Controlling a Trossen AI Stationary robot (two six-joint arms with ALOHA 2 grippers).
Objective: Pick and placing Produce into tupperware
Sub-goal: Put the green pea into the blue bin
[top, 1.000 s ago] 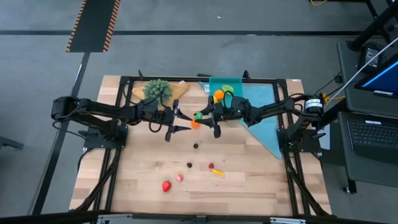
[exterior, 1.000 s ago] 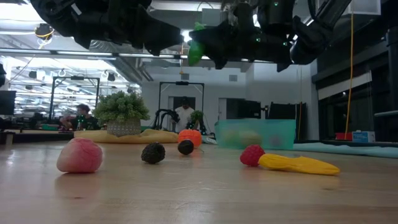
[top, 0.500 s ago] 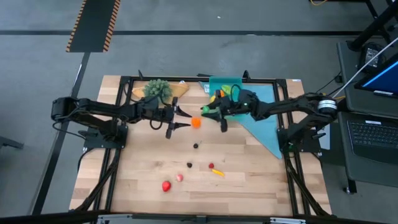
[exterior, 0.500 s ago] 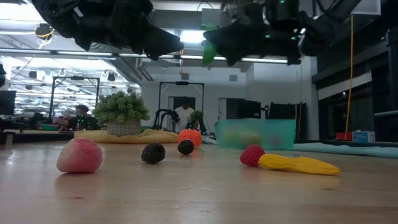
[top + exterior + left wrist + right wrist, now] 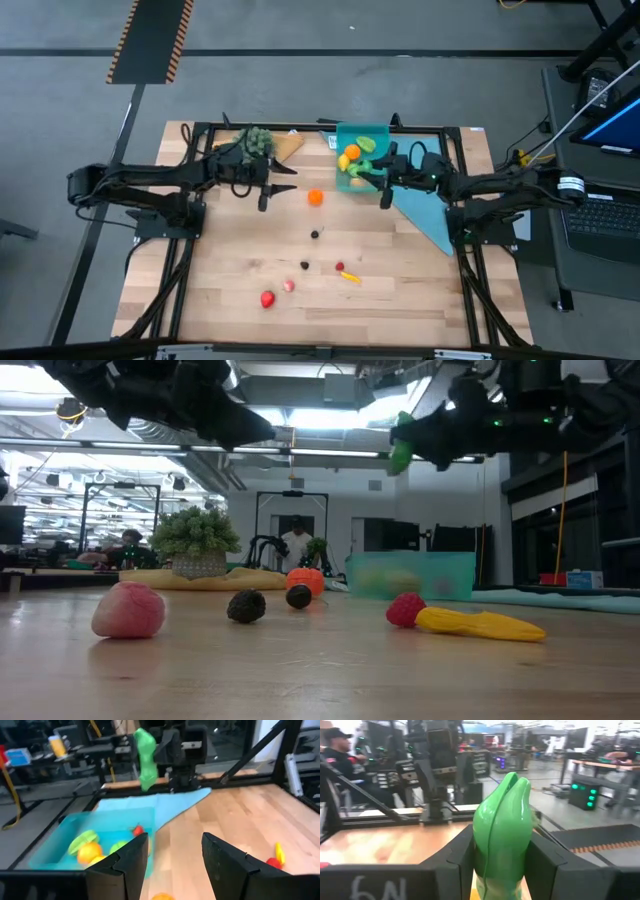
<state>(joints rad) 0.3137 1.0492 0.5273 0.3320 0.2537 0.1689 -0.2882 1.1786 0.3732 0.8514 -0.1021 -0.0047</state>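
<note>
Your right gripper grasps a green vegetable above the box's front edge; your left gripper is released.

right gripper carrying green produce rightward over the tupperware, left gripper retreating toward upper left

Table: pale wood planks, smooth satin finish, black metal frame around it. Tupperware: translucent teal plastic, smooth. Cloth: flat light-blue fabric, matt. Green pepper: glossy moulded plastic with a visible seam, between matt black plastic fingers. Raspberry and dark berry: bumpy, rough. Peach: matt, slightly fuzzy. Corn: smooth yellow plastic.
</note>
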